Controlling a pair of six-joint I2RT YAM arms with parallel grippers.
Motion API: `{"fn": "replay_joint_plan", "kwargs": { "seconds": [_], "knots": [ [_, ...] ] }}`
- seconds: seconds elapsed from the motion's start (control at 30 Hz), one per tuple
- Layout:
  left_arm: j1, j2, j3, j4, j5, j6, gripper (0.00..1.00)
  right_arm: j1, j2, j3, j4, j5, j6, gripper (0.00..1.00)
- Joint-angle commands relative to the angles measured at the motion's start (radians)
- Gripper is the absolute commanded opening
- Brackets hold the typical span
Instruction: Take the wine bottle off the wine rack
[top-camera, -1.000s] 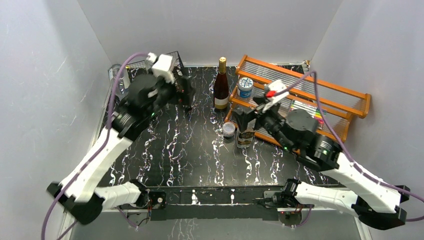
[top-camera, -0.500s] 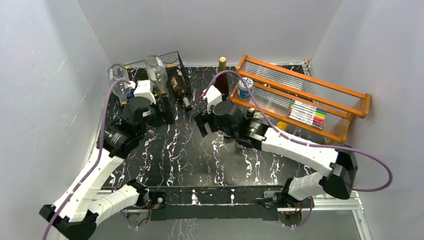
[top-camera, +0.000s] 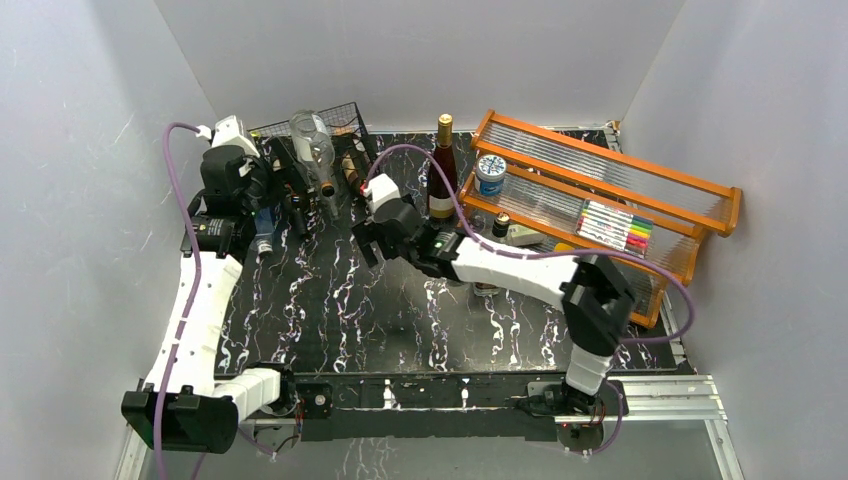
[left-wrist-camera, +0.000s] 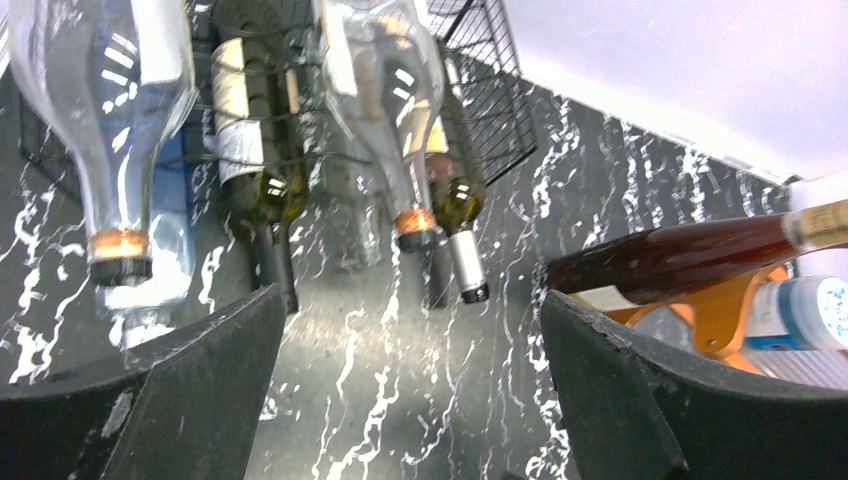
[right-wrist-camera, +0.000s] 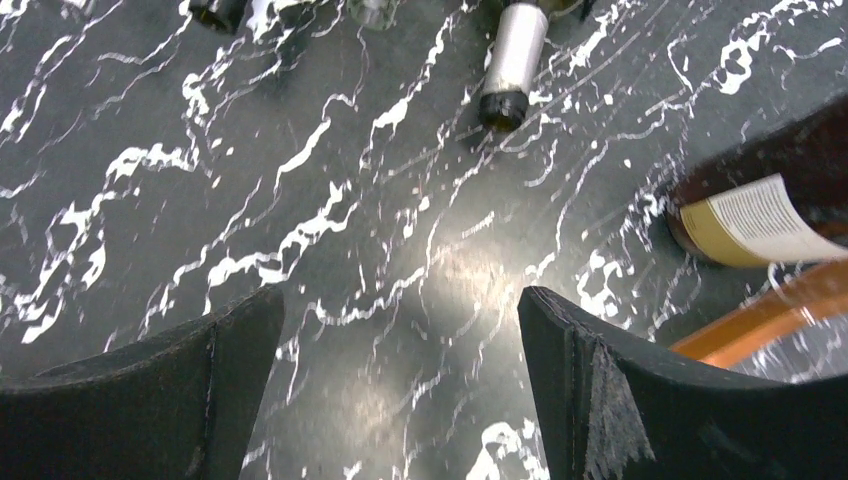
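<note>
Left wrist view faces the wine bottle (left-wrist-camera: 452, 205): dark glass, a pale label and a silver-capped neck. It lies neck-out and tilted down in a slot of the wine rack (left-wrist-camera: 480, 90), with its mouth poking past the rack's front, low over the counter (left-wrist-camera: 400, 400). Clear bottles (left-wrist-camera: 100, 110) and a green bottle (left-wrist-camera: 255, 170) fill the slots beside it, so which bottle is meant is a guess; this one lies nearest the right pincer (right-wrist-camera: 400, 300).

Both the right pincer and the left pincer (left-wrist-camera: 412, 300) are spread wide and hold nothing, in front of the rack.

The neck is round, slick and narrow, so the grip should land behind the cap, squarely across it. The pull should run along the slot's line, or the shoulder may snag the thin black wire. The rack looks light, and the left pincer could steady it.

Beside the rack a standing bottle (top-camera: 442, 170) with a gold cap comes before the orange shelf (top-camera: 600, 170), whose panels are ribbed and clear.
</note>
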Motion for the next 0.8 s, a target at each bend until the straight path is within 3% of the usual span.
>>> {"fn": "replay_joint_plan", "kwargs": {
  "seconds": [0.0,0.23,0.37,0.57,0.77],
  "knots": [
    [0.025,-0.025,-0.005,0.124,0.070,-0.005,0.98,-0.036,0.139,0.143,0.082,0.037,0.009,0.98],
    [0.032,-0.033,-0.065,0.192,0.061,0.019,0.98,-0.090,0.338,0.313,0.113,0.054,-0.020,0.98],
    [0.033,-0.017,-0.024,0.115,0.067,0.026,0.98,-0.127,0.432,0.350,0.172,0.057,-0.044,0.94],
    [0.033,-0.040,0.042,0.035,0.203,0.003,0.98,-0.153,0.540,0.409,0.264,0.084,-0.074,0.88],
    [0.033,-0.059,0.062,-0.012,0.196,0.019,0.98,-0.161,0.640,0.526,0.270,0.110,-0.110,0.84]
  ]
}}
